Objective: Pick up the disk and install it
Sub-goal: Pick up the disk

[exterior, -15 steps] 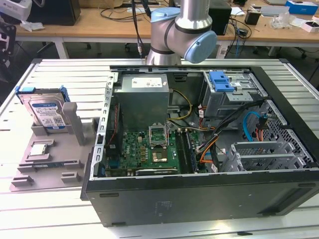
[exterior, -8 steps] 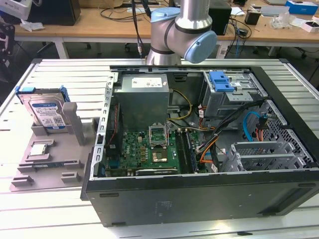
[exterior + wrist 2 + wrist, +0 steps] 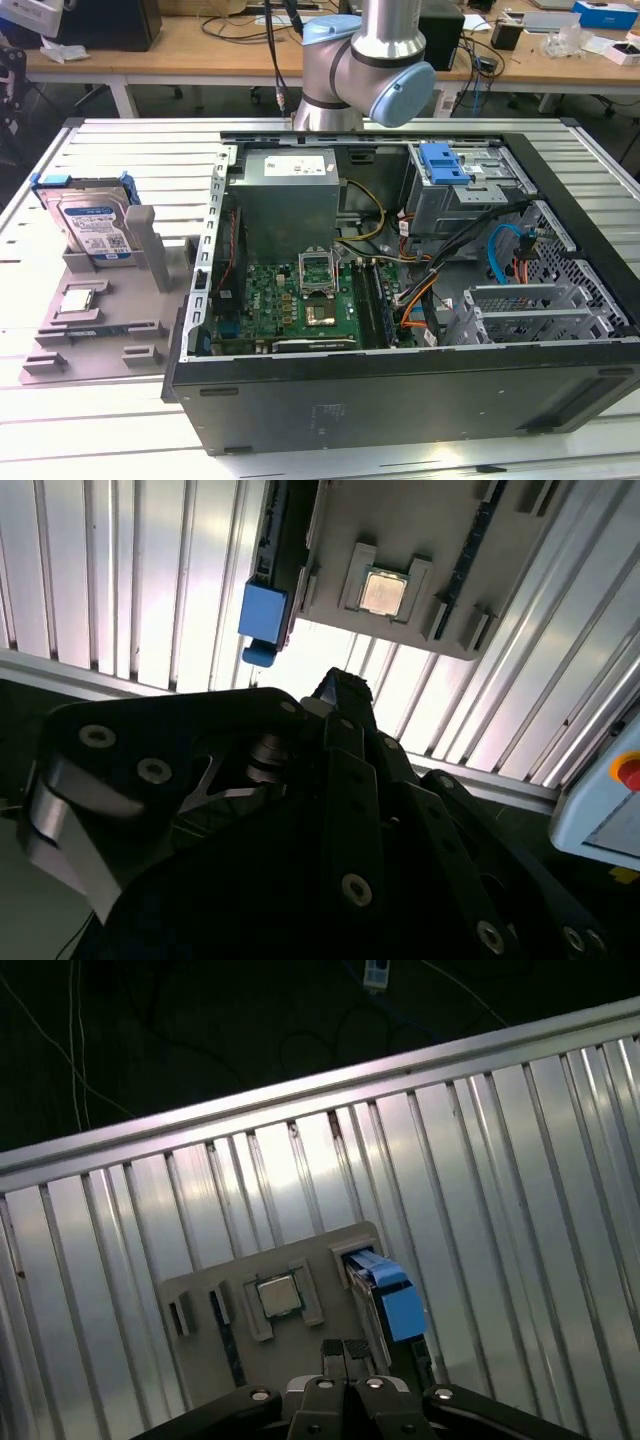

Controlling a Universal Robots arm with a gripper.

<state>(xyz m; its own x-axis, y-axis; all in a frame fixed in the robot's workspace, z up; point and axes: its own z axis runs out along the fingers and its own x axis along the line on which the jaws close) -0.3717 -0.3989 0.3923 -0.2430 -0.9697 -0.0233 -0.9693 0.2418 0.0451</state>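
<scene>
Ribbed aluminium table; one open PC case laid on its side at the near edge. One bare blue bracket is seen on the drive cage inside. Toward the exterior view's left, one grey fixture tray is set beside the case. One processor chip is laid flat in a recess. One disk is stood on edge in a slot behind it, blue frame around it. One arm is mounted at the far side. In the first wrist view the gripper is seen above the tray, close to the disk. Fingertips are pressed together, nothing held.
</scene>
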